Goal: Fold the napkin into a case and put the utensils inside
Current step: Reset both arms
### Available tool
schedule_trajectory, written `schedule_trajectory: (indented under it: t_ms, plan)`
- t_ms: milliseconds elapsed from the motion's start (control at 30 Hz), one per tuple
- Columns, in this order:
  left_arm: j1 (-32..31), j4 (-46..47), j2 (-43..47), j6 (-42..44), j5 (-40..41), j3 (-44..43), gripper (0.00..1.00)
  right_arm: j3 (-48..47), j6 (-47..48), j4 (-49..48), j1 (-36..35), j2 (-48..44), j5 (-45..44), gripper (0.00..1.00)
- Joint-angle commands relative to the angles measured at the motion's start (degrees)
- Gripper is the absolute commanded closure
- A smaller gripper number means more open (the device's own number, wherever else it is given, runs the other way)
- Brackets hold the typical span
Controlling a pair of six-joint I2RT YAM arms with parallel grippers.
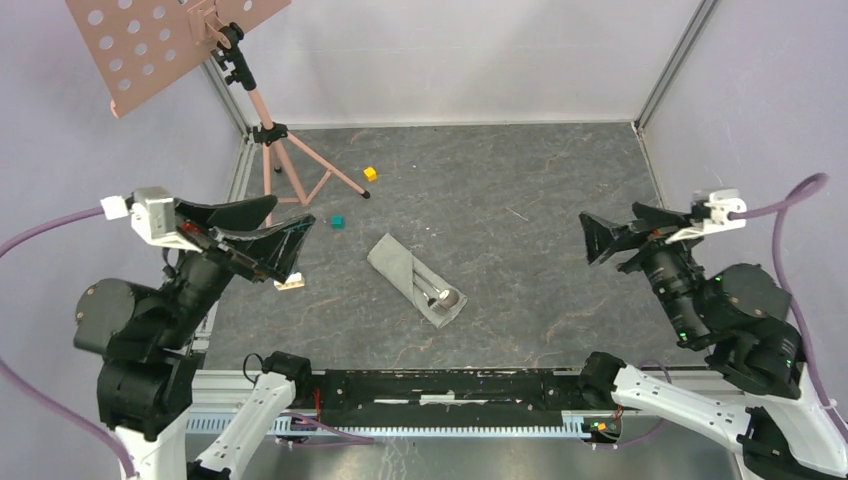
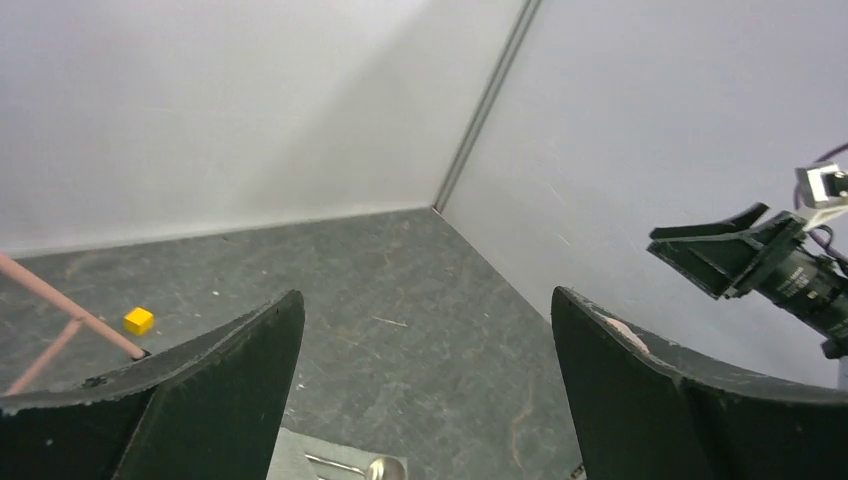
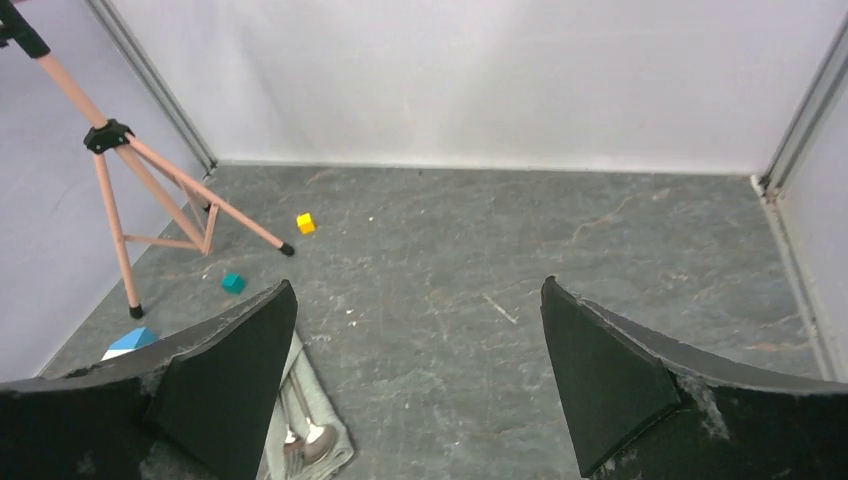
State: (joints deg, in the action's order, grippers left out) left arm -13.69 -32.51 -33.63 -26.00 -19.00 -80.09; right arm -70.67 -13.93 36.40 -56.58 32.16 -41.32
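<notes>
The napkin lies folded as a narrow grey-green case (image 1: 405,272) in the middle of the table, running diagonally. The silver utensils (image 1: 437,293) lie in it, the spoon bowl showing at its near right end. In the right wrist view the case (image 3: 322,415) and utensils (image 3: 310,440) sit beside the left finger. The left wrist view shows only the case's edge (image 2: 320,462) and the spoon bowl (image 2: 385,468). My left gripper (image 1: 290,240) is open and empty, raised left of the case. My right gripper (image 1: 592,238) is open and empty, raised to its right.
A pink music stand (image 1: 262,130) stands at the back left, its tripod feet on the table. A yellow cube (image 1: 370,173) and a teal cube (image 1: 337,221) lie near it. A small pale block (image 1: 290,284) lies under the left gripper. White walls enclose the table.
</notes>
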Motion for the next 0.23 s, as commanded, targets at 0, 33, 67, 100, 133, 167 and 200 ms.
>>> schedule_trajectory:
  t_ms: [0, 33, 67, 100, 133, 167, 200]
  plan:
    - [0.07, -5.11, 0.18, 5.21, 4.99, -3.60, 0.00, -1.59, 8.62, -3.24, -0.12, -2.46, -1.67, 0.02]
    - [0.02, -5.26, 0.44, 5.51, 5.77, -3.88, 0.00, -1.57, 8.96, -3.91, -0.11, -3.15, -1.29, 0.02]
    - [0.03, -5.26, 0.64, 5.52, 6.42, -3.85, 0.00, -1.45, 9.25, -4.16, -0.06, -3.69, -1.09, 0.02]
    - [0.07, -5.27, 0.71, 5.33, 6.50, -3.86, 0.00, -1.09, 9.17, -4.33, -0.05, -3.93, -2.02, 0.02]
    - [0.07, -5.17, 0.61, 5.13, 6.32, -3.77, 0.00, -1.36, 8.53, -3.33, -0.11, -3.52, -3.41, 0.02]
    - [0.04, -5.13, 0.55, 4.95, 5.96, -3.83, 0.00, -1.67, 7.68, -2.42, -0.09, -2.96, -5.14, 0.02]
    - [0.03, -5.18, 0.36, 4.76, 5.78, -3.84, 0.00, -1.92, 6.92, -1.35, -0.11, -2.55, -6.16, 0.02]
